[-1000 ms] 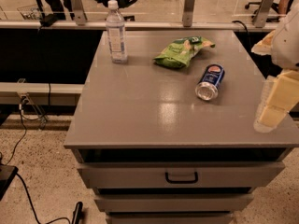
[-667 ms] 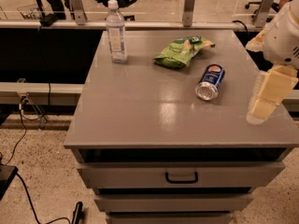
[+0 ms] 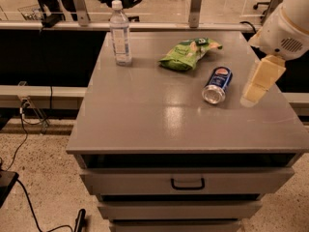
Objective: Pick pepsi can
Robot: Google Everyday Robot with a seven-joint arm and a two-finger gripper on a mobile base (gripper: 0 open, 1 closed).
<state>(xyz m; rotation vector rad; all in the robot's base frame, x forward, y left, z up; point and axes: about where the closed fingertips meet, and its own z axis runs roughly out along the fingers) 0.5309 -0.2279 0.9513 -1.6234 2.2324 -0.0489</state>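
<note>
The pepsi can [image 3: 217,85] lies on its side on the grey cabinet top [image 3: 145,115], right of centre, its silver end facing the front edge. It is dark blue with a round logo near its far end. My gripper [image 3: 255,90] hangs from the white arm at the right. It hovers over the table's right side, a short way to the right of the can and apart from it. It holds nothing that I can see.
A clear water bottle [image 3: 120,33] stands upright at the back left. A green snack bag [image 3: 187,54] lies just behind the can. Drawers [image 3: 187,182] sit below the front edge. Rails and glass run behind the table. Cables lie on the floor at left.
The gripper and arm have moved left and farther in over the table, closer to the can. The can, bottle and bag have not moved.
</note>
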